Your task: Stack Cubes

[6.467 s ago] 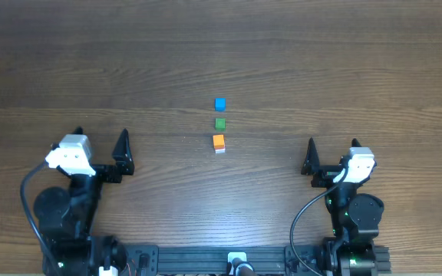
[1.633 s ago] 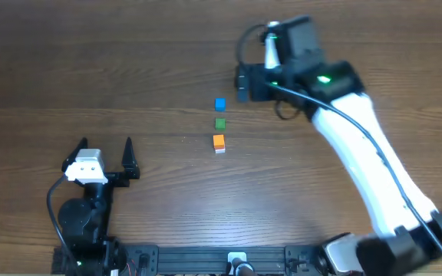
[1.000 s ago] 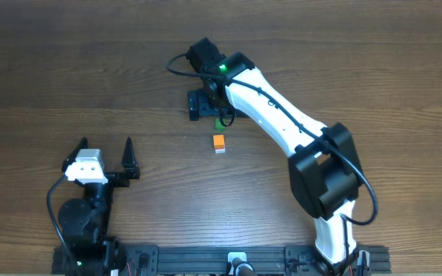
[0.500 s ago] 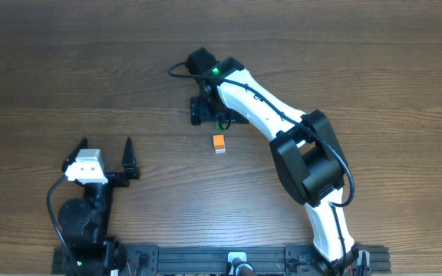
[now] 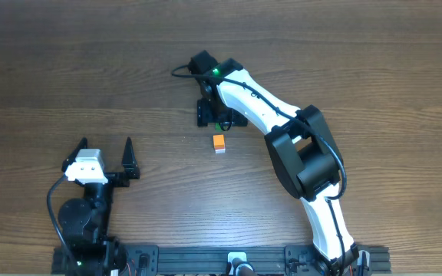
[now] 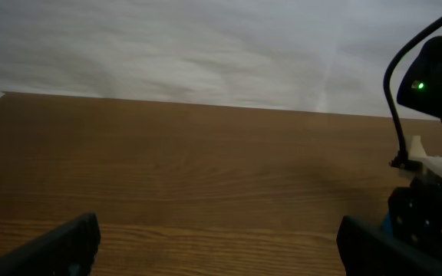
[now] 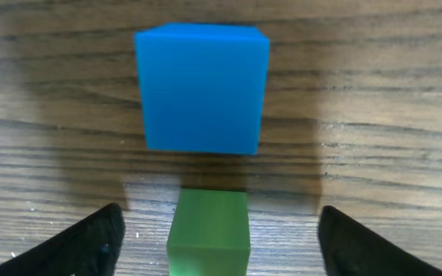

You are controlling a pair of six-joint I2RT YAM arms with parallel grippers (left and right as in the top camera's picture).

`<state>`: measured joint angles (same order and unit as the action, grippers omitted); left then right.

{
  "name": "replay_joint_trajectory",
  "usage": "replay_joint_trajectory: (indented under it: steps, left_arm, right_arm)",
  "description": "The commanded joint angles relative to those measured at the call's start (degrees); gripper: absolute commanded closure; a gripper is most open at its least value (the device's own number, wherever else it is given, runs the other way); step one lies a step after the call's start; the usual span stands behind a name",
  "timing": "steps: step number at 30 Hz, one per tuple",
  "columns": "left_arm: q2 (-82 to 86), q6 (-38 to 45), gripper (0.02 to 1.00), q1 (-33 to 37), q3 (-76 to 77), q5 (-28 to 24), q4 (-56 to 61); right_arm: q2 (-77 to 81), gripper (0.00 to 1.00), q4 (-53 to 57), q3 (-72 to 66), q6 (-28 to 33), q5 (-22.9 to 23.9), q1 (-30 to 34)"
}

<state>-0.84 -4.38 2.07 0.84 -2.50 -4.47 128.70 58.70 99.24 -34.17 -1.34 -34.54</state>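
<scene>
Since the blue cube (image 7: pixel 202 88) lies on the table (image 5: pixel 359 61) at the far end of a short row, with the green cube (image 7: pixel 208 222) just beside it and the orange cube (image 5: pixel 219 142) beyond, the right gripper (image 7: pixel 217 238) hangs low over that end, fingers spread, likely to straddle one. The left gripper (image 5: pixel 103 146) sits well apart, also spread.

Top view: fixed camera high above the desk (image 5: pixel 67 61), facing straight down, with both arm bases along its lower edge.
Left wrist view: low and near the desk surface, facing level across it toward a pale wall (image 6: pixel 167 46).
Right wrist view: very close above the desk, facing down onto the blue cube (image 7: pixel 202 88) and green cube (image 7: pixel 209 230).
Shared, top and left wrist: the right arm (image 5: pixel 259 103).
Shared, top and right wrist: the patch of desk around the green cube.
</scene>
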Motion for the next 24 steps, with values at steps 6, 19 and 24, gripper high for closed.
replay_joint_trajectory:
  steps: [6,19,24]
  left_arm:
    - [0.5,-0.8,0.018,0.3,-0.5,0.5,0.2]
    - [0.5,-0.8,0.018,0.3,-0.5,0.5,0.2]
    - [0.5,-0.8,0.018,0.3,-0.5,0.5,0.2]
  right_arm:
    - [0.6,0.364,0.0,1.2,0.4,0.1,0.0]
    - [0.6,0.663,0.0,1.2,0.8,-0.5,-0.4]
    - [0.6,0.801,0.0,1.2,0.8,-0.7,-0.4]
